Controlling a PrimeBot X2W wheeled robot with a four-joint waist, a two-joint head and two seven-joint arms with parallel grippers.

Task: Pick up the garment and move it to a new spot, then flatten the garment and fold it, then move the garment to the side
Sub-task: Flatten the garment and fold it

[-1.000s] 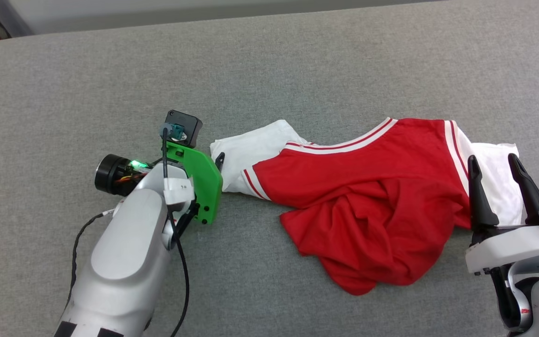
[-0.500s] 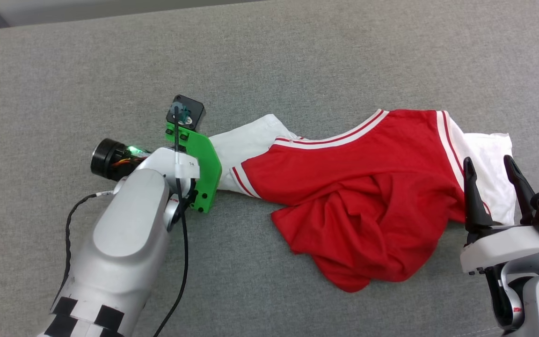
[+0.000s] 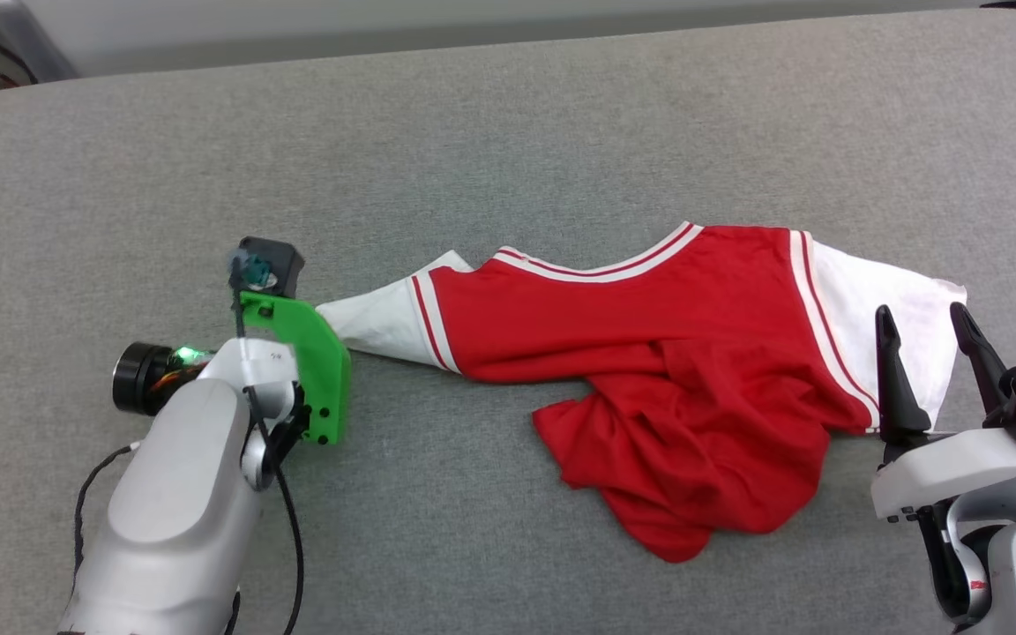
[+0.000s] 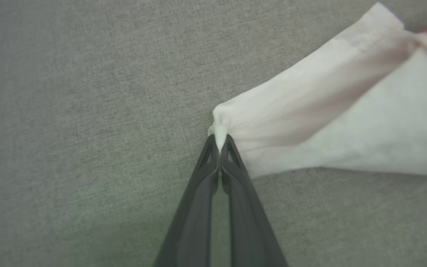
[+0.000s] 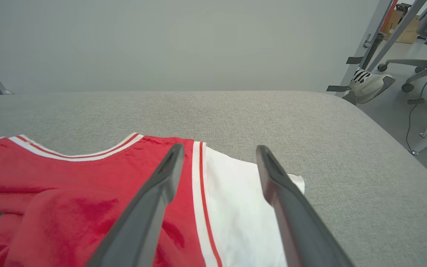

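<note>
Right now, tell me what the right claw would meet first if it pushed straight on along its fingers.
Most likely nothing near: the garment's white sleeve lies beneath the open right claw, which points almost level. The far part of the grey table or the grey panel behind it comes next; height is hard to judge.

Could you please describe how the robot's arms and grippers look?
The left arm is a smooth silver-grey shell carrying a bright green bracket, a black camera block and a thin black cable. The right gripper has a white base. Both grippers end in long, dark, tapered fingers.
</note>
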